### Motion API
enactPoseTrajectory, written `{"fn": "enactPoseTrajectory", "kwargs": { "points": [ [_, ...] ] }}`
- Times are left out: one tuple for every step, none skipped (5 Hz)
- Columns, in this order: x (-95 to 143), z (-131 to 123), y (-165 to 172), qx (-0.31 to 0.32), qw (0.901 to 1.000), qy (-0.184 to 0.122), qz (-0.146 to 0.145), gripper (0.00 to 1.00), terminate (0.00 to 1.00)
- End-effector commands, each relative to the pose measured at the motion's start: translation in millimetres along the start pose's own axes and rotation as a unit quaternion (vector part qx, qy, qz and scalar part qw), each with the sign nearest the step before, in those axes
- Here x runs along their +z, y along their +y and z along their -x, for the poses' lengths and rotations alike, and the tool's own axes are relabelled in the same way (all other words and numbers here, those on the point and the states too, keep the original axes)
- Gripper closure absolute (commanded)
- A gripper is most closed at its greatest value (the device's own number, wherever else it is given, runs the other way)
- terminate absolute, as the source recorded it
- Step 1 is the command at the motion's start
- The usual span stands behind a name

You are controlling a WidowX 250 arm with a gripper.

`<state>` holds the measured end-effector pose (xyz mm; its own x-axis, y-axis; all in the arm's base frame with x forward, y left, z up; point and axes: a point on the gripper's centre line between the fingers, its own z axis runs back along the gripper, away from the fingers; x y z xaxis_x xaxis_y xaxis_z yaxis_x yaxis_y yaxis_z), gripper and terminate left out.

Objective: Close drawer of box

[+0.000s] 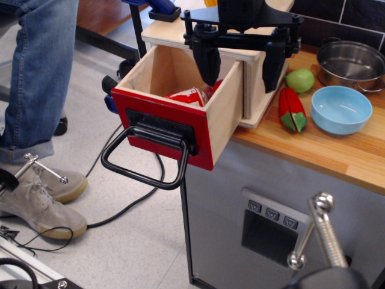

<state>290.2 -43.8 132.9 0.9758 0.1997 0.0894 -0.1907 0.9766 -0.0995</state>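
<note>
Drawer (180,117) juts open at frame centre-left (a red can (189,96) lies inside); your gripper (240,63) hangs above it, its jaws spread apart, holding nothing.

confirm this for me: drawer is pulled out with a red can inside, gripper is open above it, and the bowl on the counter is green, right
Not quite: the bowl is light blue, not green, as observation.image shows. The rest holds: the drawer is pulled out with a red can inside, and the gripper is open above it.

Black fingers (210,60) — matte, tapered
</note>
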Motion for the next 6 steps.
{"fn": "enactPoseTrajectory", "kwargs": {
  "points": [
    [0,0,0,0.0,1.0,0.0,0.0,0.0,0.0],
    [4,42,27,-0.018,0.9998,-0.006,-0.011,0.0,0.0],
    [10,58,47,-0.035,0.9993,0.002,-0.012,0.0,0.0],
    [6,61,64,-0.036,0.999,-0.01,-0.025,0.0,0.0],
    [-15,58,76,-0.031,0.9982,-0.014,-0.049,0.0,0.0],
    [-27,48,86,-0.025,0.9972,-0.019,-0.068,0.0,0.0]
  ]
}}
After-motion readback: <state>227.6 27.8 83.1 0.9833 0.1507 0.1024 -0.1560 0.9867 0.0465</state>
